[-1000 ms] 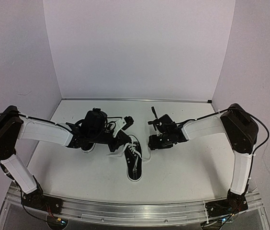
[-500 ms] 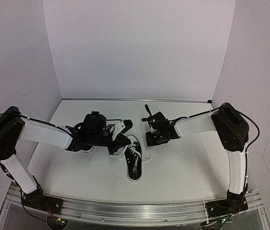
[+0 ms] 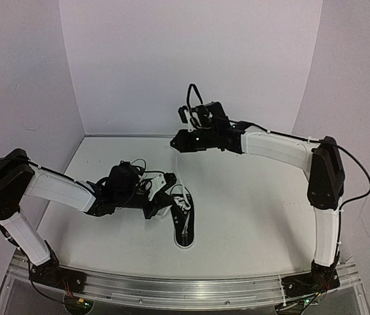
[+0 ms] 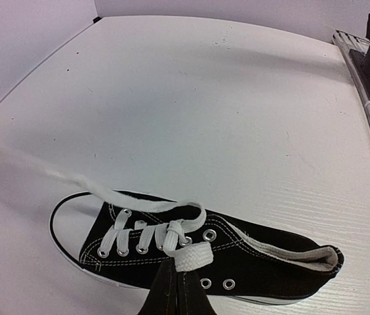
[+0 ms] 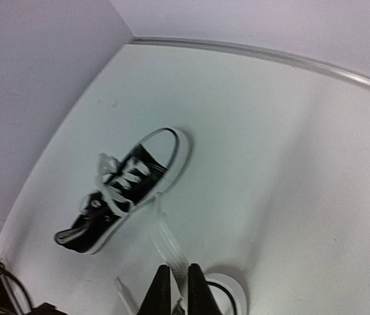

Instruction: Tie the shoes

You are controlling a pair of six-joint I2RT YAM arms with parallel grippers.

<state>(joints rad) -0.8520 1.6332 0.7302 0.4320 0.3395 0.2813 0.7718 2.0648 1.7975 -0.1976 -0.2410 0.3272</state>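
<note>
**Right arm has swung up and back, drawing the lace out**

A second ago the right gripper (image 3: pixel 175 142) was low, just beside the shoe (image 3: pixel 184 226) that lies mid-worktop (image 3: pixel 257 216), heel toward the front edge. Now it hangs high over the back edge, its jaws closed on the lace (image 5: pixel 165 244), which runs stretched down to the shoe. The left gripper (image 4: pixel 174 275) has stayed low at the shoe's left side, jaws pressed together on the flat lace end (image 4: pixel 193 256). I think the two strands are being pulled apart to tighten a first crossing; no bow is there yet. A second shoe I cannot make out; perhaps the left arm hides it.
</note>
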